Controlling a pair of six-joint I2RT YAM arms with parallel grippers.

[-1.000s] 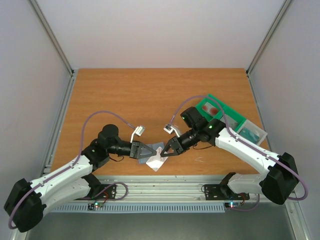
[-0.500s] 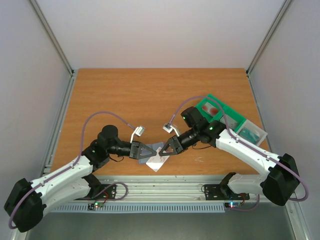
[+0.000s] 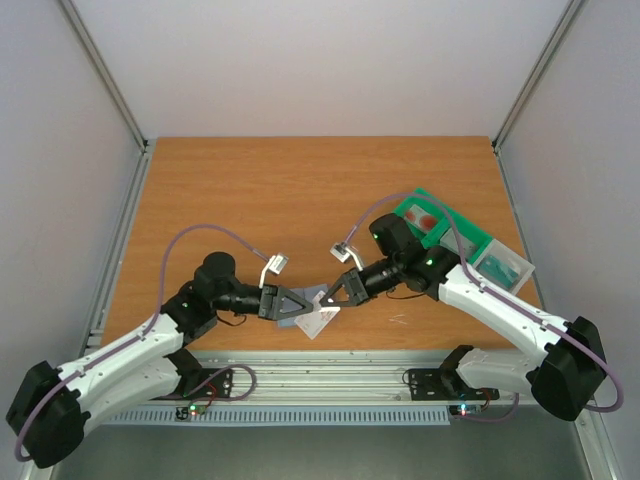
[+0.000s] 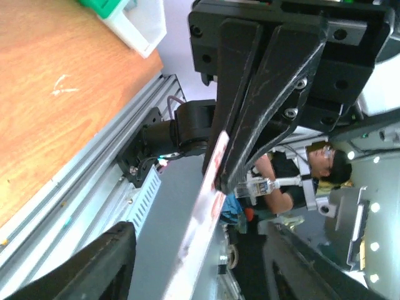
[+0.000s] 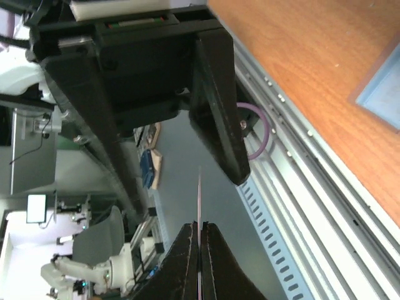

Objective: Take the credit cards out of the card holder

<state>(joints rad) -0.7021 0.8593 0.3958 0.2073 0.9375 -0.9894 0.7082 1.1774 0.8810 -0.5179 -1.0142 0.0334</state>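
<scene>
My right gripper (image 3: 329, 299) is shut on a white credit card (image 3: 318, 322) with a red mark, held over the table's near edge. In the right wrist view the credit card (image 5: 199, 200) shows edge-on, sticking out of the closed right gripper (image 5: 200, 228). My left gripper (image 3: 298, 303) faces it, open, with one finger on each side of the card and clear of it. In the left wrist view the credit card (image 4: 209, 206) slants between the spread fingers of the left gripper (image 4: 200, 256). The blue-grey card holder (image 3: 312, 296) lies on the table under both grippers, mostly hidden.
A green compartmented tray (image 3: 440, 228) stands at the right, with a red card (image 3: 424, 217) in one compartment and pale compartments (image 3: 500, 263) beside it. The metal rail (image 3: 330, 365) of the table's near edge runs just below the grippers.
The right gripper has closed on the white card. The left gripper, shut before, has opened and let go of it. The card has shifted slightly right.
</scene>
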